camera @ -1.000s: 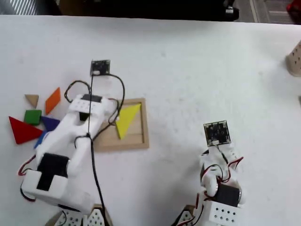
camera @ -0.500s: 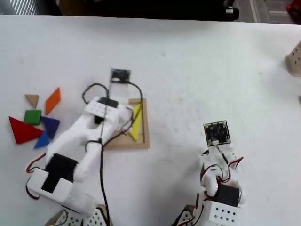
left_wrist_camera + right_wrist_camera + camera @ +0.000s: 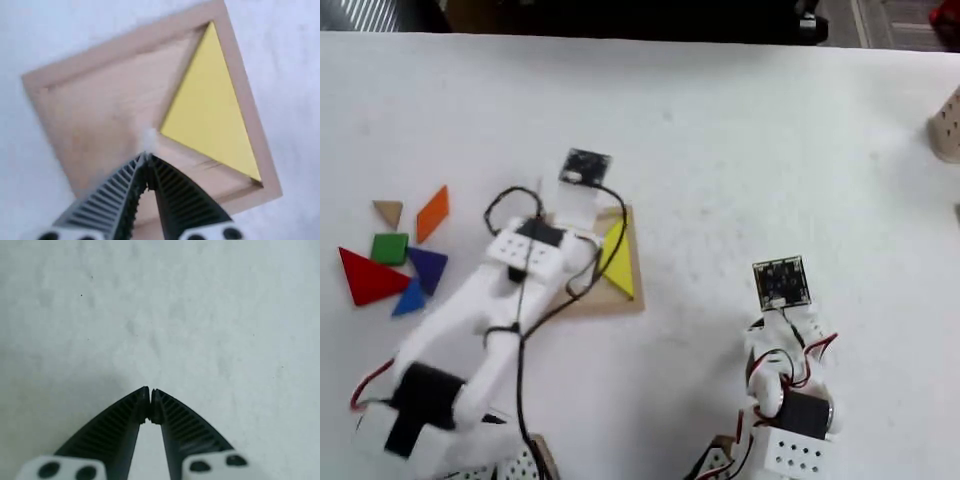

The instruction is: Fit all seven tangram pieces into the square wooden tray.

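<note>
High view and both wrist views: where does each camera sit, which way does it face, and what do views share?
High view: fixed above the table, looking down; shows the left arm over the wooden tray and the right arm.
Left wrist view: on the left wrist, facing down at the tray; shut left gripper shows.
Right wrist view: on the right wrist, facing the table; shut right gripper shows.
Shared: high and left wrist views both show tray and yellow triangle.

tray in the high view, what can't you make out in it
High view: the left arm covers the left half of the wooden tray, so the floor beside the yellow triangle is hidden.
Left wrist view: the fingers hide the tray's near corner.
</note>
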### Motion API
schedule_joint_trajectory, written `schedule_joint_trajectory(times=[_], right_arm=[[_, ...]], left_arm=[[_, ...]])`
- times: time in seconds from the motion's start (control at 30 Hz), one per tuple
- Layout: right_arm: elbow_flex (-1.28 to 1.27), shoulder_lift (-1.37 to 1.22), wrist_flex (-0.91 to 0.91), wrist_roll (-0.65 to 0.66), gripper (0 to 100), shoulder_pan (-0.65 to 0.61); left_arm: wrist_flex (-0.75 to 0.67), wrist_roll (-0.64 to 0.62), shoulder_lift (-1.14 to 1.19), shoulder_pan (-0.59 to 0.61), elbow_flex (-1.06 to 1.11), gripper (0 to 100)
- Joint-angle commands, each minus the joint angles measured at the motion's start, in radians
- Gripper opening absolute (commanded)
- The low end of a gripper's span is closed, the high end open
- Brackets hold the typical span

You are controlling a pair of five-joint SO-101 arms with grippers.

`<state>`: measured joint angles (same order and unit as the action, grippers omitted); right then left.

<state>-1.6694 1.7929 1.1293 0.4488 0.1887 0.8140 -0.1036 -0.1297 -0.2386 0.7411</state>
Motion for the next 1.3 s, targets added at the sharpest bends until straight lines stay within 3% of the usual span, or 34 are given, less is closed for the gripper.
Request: schedule_joint_trajectory(times=[0.0,0.1,0.3,0.5,0.7,1.27], right_arm=[[0.002,0.007,0.007,0.012,1.8,0.008],[0.002,0.007,0.007,0.012,1.8,0.008],[0.002,0.007,0.007,0.012,1.8,0.008],[0.002,0.007,0.007,0.012,1.8,0.010],[0.002,0.007,0.007,0.012,1.8,0.010],[-0.021,0.004,-0.008,0.011,1.8,0.002]], left_arm=[[-0.160,0.006,-0.199,0.099,0.106,2],[-0.229,0.005,-0.203,0.153,0.130,2],[-0.222,0.005,-0.068,0.249,0.037,2],[-0.218,0.051,0.104,0.243,-0.034,2],[-0.135,0.229,0.111,0.245,-0.051,2],[0.051,0.236,0.111,0.444,-0.048,2]])
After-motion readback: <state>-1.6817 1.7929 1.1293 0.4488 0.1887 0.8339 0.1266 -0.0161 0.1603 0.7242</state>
